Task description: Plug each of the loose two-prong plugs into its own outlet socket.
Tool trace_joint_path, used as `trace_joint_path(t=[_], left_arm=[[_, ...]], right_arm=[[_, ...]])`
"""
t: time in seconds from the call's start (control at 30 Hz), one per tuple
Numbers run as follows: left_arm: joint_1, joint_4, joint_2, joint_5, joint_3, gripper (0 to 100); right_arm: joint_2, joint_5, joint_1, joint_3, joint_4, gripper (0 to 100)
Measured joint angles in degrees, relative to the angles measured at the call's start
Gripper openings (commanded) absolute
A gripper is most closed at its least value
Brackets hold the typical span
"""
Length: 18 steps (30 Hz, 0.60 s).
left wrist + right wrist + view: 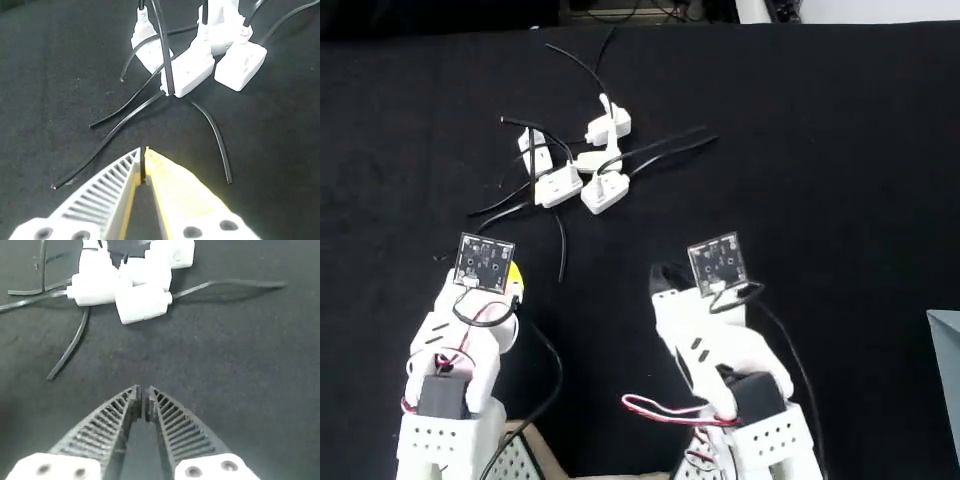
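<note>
On the black table (820, 150), far centre: white plugs (609, 126) and sockets (603, 192), heaped together and touching, with black wires (665, 152) splayed outward. Which pieces are already mated cannot be made out for certain. At the near side, apart from the heap: left gripper (143, 152), white and yellow fingers pressed together. Beside it: right gripper (142, 391), dark fingers drawn all but together, held above the table, also short of the heap.

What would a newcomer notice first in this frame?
A tangled heap of white plugs and sockets trailing black cords stands out mid-way across the black table. Nearer the arms' bases, the left tool and right tool sit shut, short of the heap.
</note>
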Motion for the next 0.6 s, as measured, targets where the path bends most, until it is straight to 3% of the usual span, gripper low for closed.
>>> trace_joint_path(t=[0.17,0.6], left_arm=[[0.00,1.58,0.00,0.00,0.00,3],[0.00,23.30,0.00,0.00,0.00,3]], right_arm=[[-0.26,0.09,0.00,0.00,9.05,1.4],[-0.26,0.18,0.00,0.00,23.12,1.5]])
